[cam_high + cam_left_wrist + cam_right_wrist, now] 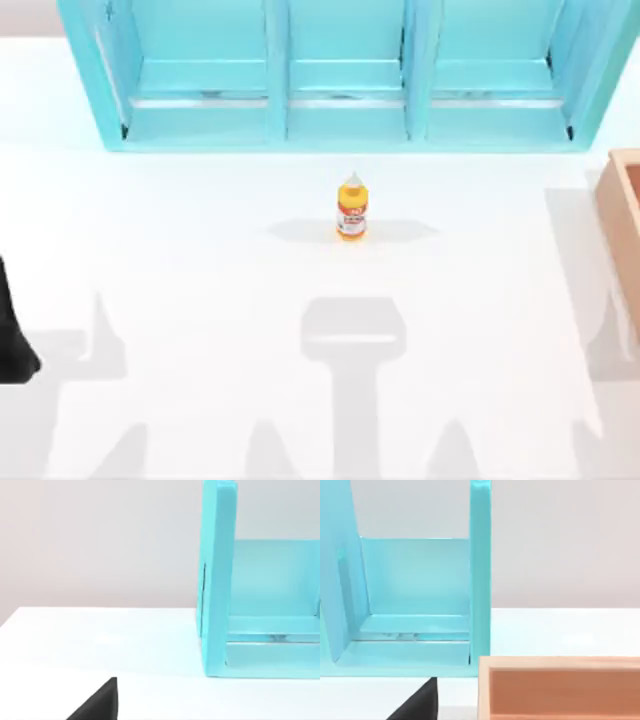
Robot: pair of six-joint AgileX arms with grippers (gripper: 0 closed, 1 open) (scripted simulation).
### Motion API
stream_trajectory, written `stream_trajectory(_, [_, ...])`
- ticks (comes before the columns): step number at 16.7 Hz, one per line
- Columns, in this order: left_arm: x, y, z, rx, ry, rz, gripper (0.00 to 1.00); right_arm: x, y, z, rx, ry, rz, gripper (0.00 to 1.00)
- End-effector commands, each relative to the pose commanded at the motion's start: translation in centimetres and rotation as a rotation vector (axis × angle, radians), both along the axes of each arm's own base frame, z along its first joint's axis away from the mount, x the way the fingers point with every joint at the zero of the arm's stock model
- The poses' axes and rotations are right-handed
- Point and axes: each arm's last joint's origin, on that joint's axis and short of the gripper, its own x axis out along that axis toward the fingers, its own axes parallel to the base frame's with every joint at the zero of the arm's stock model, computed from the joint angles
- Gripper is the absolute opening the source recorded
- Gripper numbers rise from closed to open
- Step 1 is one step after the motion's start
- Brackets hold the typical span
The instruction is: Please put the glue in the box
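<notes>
— Glue [351, 208] stands upright at frame centre, below the shelf [345, 120]; box [622, 215] at the right edge. Grippers?
— Left arm [12, 330] parked at the left edge; jaws can't be told.
— Light, rigid, probably slick; pinch its body, not the nozzle.

The glue [351, 209], a small yellow-orange bottle with a white pointed nozzle and a red-and-white label, stands upright near the middle of the white counter [200, 260]. The box [622, 205], light tan with thick walls and a reddish-brown inside, sits at the right edge, well apart from it.
</notes>
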Motion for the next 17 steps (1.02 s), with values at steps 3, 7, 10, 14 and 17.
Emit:
stream_trajectory(3, [0.0, 0.0, 0.0, 0.0, 0.0, 0.0, 1.0, 0.0, 0.0, 0.0, -0.004, 0.007, 0.006, 1.0])
stream_trajectory(7, [0.0, 0.0, 0.0, 0.0, 0.0, 0.0, 1.0, 0.6, 0.6, 0.6, -0.065, 0.106, 0.102, 1.0])
stream_trajectory(10, [0.0, 0.0, 0.0, 0.0, 0.0, 0.0, 1.0, 1.7, 1.3, 1.8, -0.143, 0.226, 0.244, 1.0])
stream_trajectory(14, [0.0, 0.0, 0.0, 0.0, 0.0, 0.0, 1.0, 4.7, 3.0, 3.3, -0.259, 0.398, 0.508, 1.0])
stream_trajectory(17, [0.0, 0.0, 0.0, 0.0, 0.0, 0.0, 1.0, 8.2, 4.6, 3.8, -0.33, 0.497, 0.732, 1.0])
